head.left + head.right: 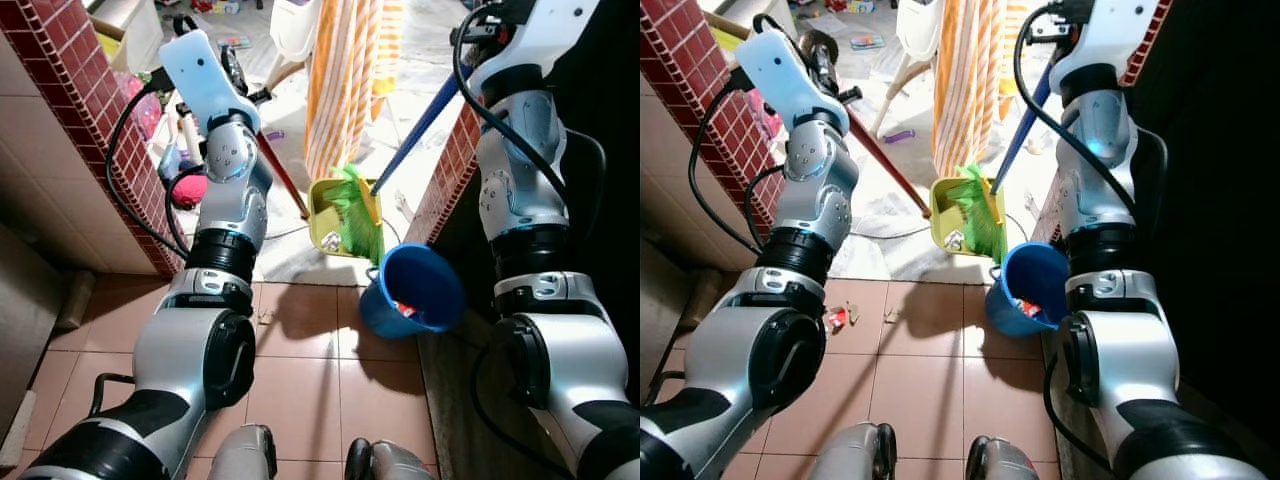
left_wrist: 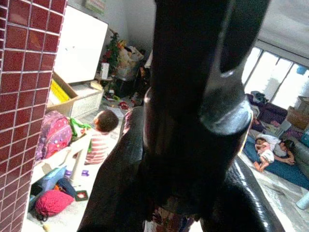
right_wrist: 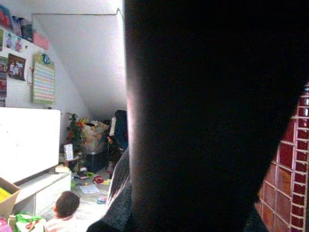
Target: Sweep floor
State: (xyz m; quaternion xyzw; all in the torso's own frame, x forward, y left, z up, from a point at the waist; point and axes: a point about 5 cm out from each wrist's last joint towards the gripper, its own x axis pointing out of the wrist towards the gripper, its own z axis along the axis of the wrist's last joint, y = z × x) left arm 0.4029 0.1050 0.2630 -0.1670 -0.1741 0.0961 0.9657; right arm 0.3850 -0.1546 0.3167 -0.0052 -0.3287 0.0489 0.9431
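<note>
My left gripper point(image 1: 232, 72) is raised by the left brick wall, shut on the red handle point(image 1: 283, 175) of a yellow-green dustpan point(image 1: 326, 215) that rests on the pale floor past the doorway. My right gripper point(image 1: 1055, 18) is high on the right, shut on the blue broom handle point(image 1: 422, 122). The broom's green bristles point(image 1: 362, 220) lie in the dustpan. A blue bucket point(image 1: 415, 290) tilts on the brown tiles just below, with a red scrap point(image 1: 405, 308) inside. Small bits of litter point(image 1: 837, 318) lie on the tiles near my left arm. My black fingers point(image 2: 193, 96) loom dark in the left wrist view.
Red brick walls point(image 1: 90, 120) flank the doorway on both sides. An orange striped cloth point(image 1: 345, 80) hangs behind the dustpan, beside a white chair point(image 1: 915, 30). Toys and a red bag point(image 1: 190, 188) clutter the far floor. A child point(image 2: 101, 133) sits there; people point(image 2: 270, 147) lie on a mat.
</note>
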